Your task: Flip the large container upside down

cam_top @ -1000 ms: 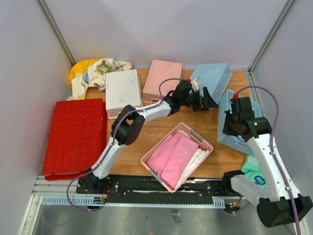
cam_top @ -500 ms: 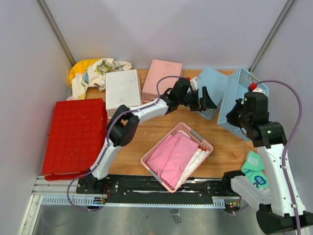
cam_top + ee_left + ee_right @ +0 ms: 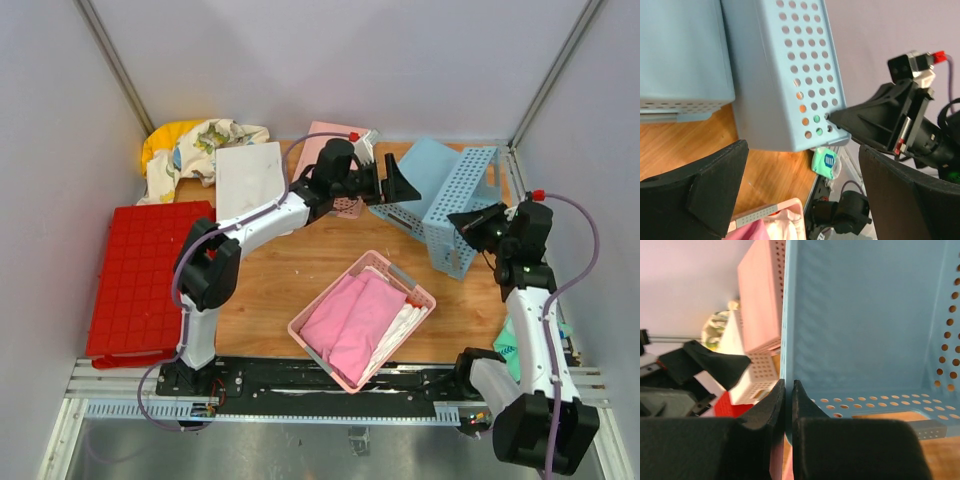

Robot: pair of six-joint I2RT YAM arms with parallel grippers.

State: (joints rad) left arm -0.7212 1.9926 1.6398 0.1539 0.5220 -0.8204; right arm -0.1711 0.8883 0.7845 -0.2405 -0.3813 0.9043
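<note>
The large red container [image 3: 150, 275] lies at the table's left edge with its square-grid ribbed underside up; no gripper is near it. A sliver of it shows in the right wrist view [image 3: 725, 402]. My right gripper [image 3: 470, 222] is shut on the wall of a light-blue perforated basket [image 3: 455, 205], which stands tipped on its side at the right; the pinch shows in the right wrist view [image 3: 788, 385]. My left gripper [image 3: 400, 187] is open and empty, just left of that basket, and it faces the basket's perforated wall [image 3: 785, 75].
A second light-blue basket [image 3: 420, 175] lies bottom up behind the held one. A pink basket with pink cloth [image 3: 362, 318] sits front centre. A white bin [image 3: 250, 185] and a pink bin [image 3: 335, 150] lie bottom up at the back. Bundled cloth [image 3: 195, 145] is back left. A green packet [image 3: 826, 162] is at the right edge.
My right gripper has turned the light-blue basket and swung it toward the middle. My left gripper has drawn back leftward, still open.
</note>
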